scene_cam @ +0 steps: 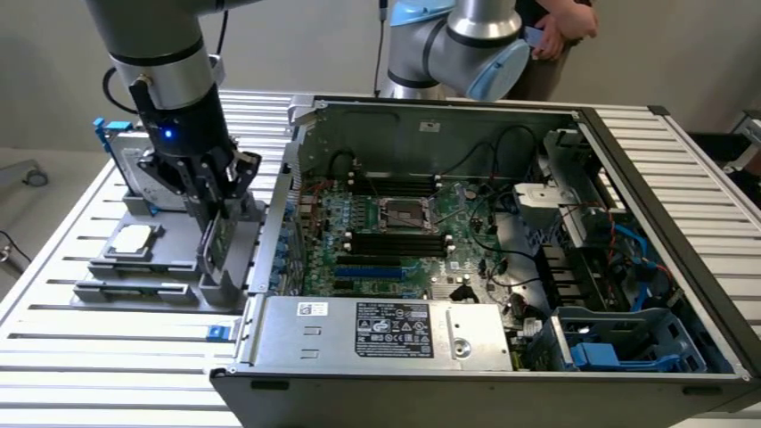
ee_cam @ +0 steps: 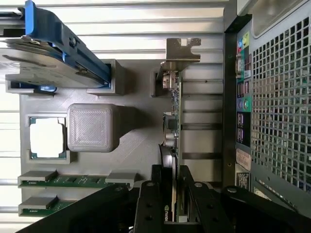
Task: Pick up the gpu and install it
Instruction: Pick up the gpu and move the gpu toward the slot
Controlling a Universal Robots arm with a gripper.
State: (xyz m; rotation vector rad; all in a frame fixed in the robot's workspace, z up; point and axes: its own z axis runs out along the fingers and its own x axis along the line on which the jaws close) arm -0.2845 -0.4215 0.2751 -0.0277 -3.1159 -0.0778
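The gpu (scene_cam: 219, 248) stands on edge in a slot of the grey holder tray (scene_cam: 137, 292), at the exterior view's left of the open computer case (scene_cam: 666, 143). In the wrist view the gpu (ee_cam: 173, 121) is a thin green board seen edge-on, with its silver end bracket (ee_cam: 182, 51) at the far end. My gripper (scene_cam: 217, 217) reaches down over it. The black fingers (ee_cam: 154, 194) sit on either side of the card, and the gripper (ee_cam: 171, 189) is shut on it. The card's lower edge is hidden in the holder.
The holder tray also carries a silver hard drive in a blue frame (ee_cam: 53, 63), a CPU (ee_cam: 47, 137) and two memory sticks (ee_cam: 63, 180). The case's perforated wall (ee_cam: 277, 97) stands close beside the card. The motherboard (scene_cam: 393, 223) lies inside. A person (scene_cam: 559, 36) stands behind.
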